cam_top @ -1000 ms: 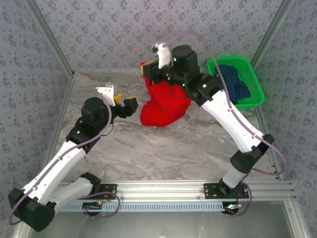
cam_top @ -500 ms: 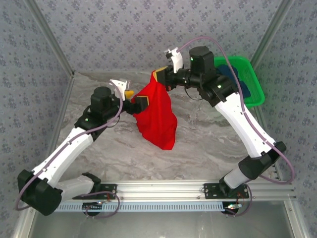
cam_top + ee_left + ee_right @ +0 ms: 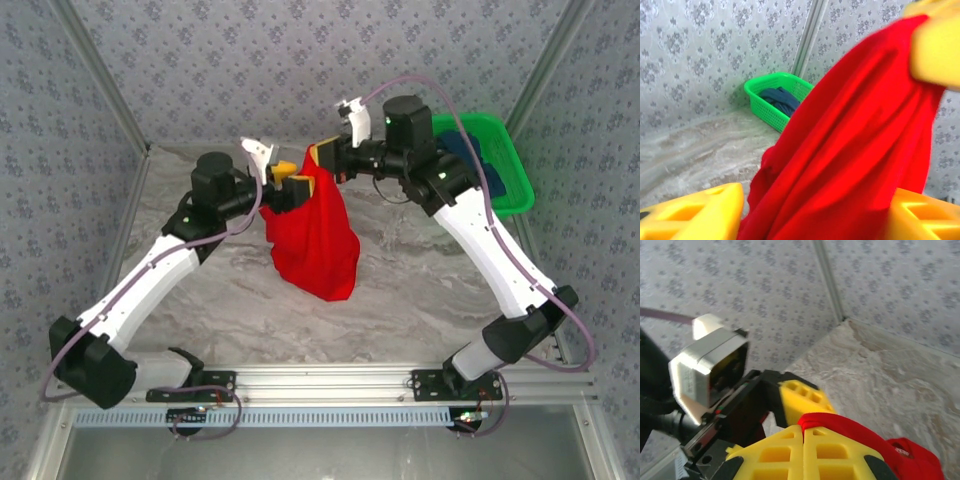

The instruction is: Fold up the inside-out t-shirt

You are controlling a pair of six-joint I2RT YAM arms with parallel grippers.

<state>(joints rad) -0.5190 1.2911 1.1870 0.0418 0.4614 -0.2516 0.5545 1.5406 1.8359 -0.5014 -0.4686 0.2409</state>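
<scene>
Red jersey cloth, the inside-out t-shirt [image 3: 315, 240] hung limp in long plain folds straight below my right gripper [image 3: 322, 158], which was pinched shut on its top edge. My left gripper [image 3: 289, 180] sat just beside that pinch, jaws apart around a fold and not yet clamped. I judged it light, soft and shapeless, apt to slip from a shallow pinch, so a thick seam close beside the held edge looked the best hold.

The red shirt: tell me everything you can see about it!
The red shirt is soft, plain bright cloth, bunched and hanging in long folds over the grey table. The right gripper pinches its top shut. The left gripper has open yellow fingers either side of the cloth nearby. No print shows. Whether its tip touches the table is unclear.
</scene>
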